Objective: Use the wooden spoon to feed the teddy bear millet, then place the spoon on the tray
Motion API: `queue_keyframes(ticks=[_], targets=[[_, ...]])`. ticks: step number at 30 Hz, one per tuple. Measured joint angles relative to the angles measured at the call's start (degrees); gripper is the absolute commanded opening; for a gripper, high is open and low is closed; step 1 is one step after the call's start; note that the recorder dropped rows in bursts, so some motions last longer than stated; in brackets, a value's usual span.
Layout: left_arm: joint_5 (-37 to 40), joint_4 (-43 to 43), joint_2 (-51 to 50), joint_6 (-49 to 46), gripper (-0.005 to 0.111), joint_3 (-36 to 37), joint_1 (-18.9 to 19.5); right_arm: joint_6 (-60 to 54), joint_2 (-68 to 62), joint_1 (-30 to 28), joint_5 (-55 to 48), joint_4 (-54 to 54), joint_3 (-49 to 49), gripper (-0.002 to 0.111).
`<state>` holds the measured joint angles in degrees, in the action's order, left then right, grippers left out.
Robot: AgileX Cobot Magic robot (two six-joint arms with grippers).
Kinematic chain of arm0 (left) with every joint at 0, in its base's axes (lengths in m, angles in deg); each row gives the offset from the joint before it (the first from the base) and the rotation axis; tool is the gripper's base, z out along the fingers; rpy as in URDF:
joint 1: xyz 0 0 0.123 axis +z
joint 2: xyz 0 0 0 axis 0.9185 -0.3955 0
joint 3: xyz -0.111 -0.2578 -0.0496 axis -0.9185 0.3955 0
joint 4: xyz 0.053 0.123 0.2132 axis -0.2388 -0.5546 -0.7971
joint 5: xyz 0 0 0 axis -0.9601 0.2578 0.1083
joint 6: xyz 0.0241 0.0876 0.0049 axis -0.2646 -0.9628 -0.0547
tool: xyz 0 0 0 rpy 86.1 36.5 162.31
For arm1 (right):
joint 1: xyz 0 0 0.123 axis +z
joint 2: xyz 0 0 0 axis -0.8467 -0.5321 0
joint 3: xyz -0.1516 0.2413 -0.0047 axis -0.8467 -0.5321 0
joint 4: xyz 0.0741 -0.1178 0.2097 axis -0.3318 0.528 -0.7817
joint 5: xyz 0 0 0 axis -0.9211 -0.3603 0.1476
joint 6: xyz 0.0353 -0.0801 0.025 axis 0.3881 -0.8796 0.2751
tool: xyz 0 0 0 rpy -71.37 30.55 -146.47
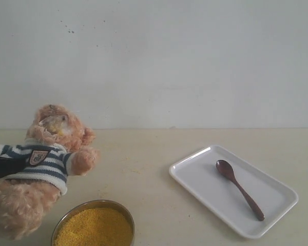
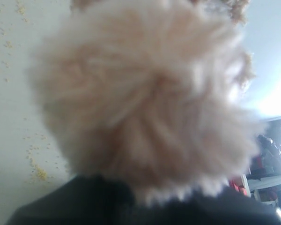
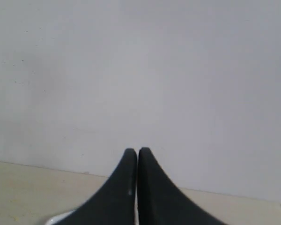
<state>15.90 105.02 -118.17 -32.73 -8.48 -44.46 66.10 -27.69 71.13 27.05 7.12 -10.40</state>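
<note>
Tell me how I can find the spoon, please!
Look at the right side of the beige table, where a flat white tray sits. The wooden spoon lies on it, alone. It is small, thin and dark reddish-brown, unlike the fluffy teddy bear and the yellow millet on the left.

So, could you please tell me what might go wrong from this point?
1. The teddy bear sits close beside the metal bowl of millet. If it topples, it could knock the bowl and spill grain.
2. Millet clings to the bear's face and loose grains lie on the table, so moving the bear may scatter more.
</note>
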Motion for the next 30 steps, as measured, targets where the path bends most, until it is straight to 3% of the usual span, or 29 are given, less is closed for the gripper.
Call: queue_keyframes(ticks=[7,15,23,30], targets=[[0.00,-0.12,0.00,-0.04,0.004,0.00,0.00,3.17,-1.54,0.00,10.05,0.00,-8.61,0.000],[0.00,-0.12,0.00,-0.18,0.004,0.00,0.00,3.48,-1.54,0.00,1.56,0.00,-10.66,0.000],[1.35,-0.12,0.00,-0.18,0.004,0.00,0.00,3.17,-1.54,0.00,2.70,6.83,-16.19,0.000],[1.35,1.98,0.00,-2.33,0.004,0.00,0.00,18.21,-1.54,0.00,2.37,-0.36,-18.49,0.000]])
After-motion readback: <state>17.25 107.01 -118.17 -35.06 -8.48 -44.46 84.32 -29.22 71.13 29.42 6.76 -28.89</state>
